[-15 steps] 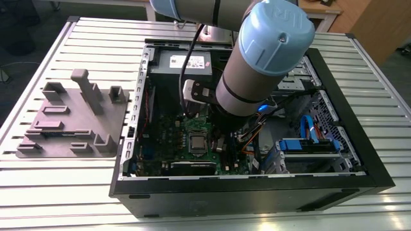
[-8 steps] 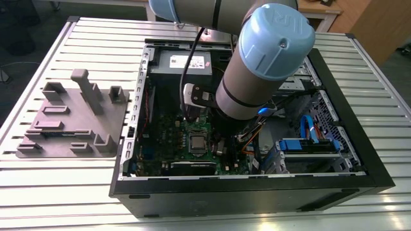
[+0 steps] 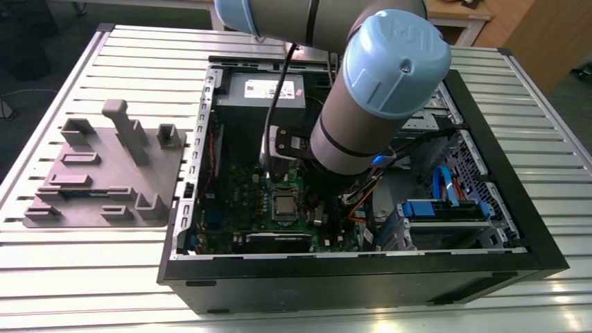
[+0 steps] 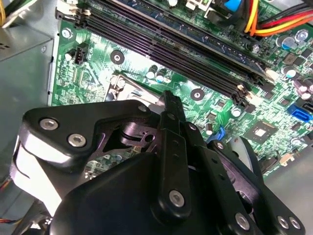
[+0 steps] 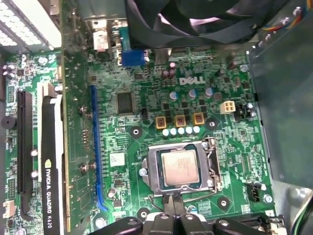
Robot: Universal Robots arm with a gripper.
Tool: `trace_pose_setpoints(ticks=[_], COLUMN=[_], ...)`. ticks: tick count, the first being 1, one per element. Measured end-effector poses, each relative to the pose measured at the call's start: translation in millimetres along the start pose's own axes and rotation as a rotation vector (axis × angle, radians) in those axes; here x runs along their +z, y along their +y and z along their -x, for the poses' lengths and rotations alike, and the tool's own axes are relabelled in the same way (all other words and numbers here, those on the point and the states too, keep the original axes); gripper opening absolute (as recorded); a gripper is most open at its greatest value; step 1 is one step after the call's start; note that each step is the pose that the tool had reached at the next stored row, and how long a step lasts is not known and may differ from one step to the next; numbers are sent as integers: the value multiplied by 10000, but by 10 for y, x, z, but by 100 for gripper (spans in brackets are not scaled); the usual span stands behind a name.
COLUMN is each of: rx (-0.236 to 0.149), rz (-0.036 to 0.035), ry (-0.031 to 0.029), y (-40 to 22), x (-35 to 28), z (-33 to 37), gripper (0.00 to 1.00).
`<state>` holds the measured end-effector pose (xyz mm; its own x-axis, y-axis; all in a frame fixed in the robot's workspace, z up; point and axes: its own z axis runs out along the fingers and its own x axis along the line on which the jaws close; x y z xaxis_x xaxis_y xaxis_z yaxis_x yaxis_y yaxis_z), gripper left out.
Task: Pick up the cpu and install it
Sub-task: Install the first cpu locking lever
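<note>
The cpu (image 5: 180, 168) is seen in the first wrist view lying flat inside the metal-framed socket (image 5: 182, 169) on the green motherboard (image 5: 161, 88), its silver top square to the frame; in the exterior view the same chip (image 3: 283, 205) sits low in the open computer case (image 3: 518, 208), just below the arm's wrist. The gripper (image 5: 176, 211) is poised at the socket's edge, its two black fingertips drawn close together with no more than a thin gap between them, and nothing is held between them (the chip appears already seated, though full seating cannot be confirmed from above). For the step in hand to be done well, the chip's corners should be checked against the frame so that no edge rides up, and any pressing should be kept vertical and light. The long memory slots (image 4: 166, 46) and the graphics card (image 5: 51, 161) nearby should be kept clear of.
</note>
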<state>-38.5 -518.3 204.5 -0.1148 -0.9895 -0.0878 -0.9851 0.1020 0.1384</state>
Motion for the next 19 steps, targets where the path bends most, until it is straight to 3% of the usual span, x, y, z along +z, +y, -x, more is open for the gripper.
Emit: trace_pose_setpoints(ticks=[5,19], rx=[-125,-182], rz=[-37,-33], ry=[13,21], y=[0,-11], x=[54,141], z=[-6,-14], gripper=[10,10])
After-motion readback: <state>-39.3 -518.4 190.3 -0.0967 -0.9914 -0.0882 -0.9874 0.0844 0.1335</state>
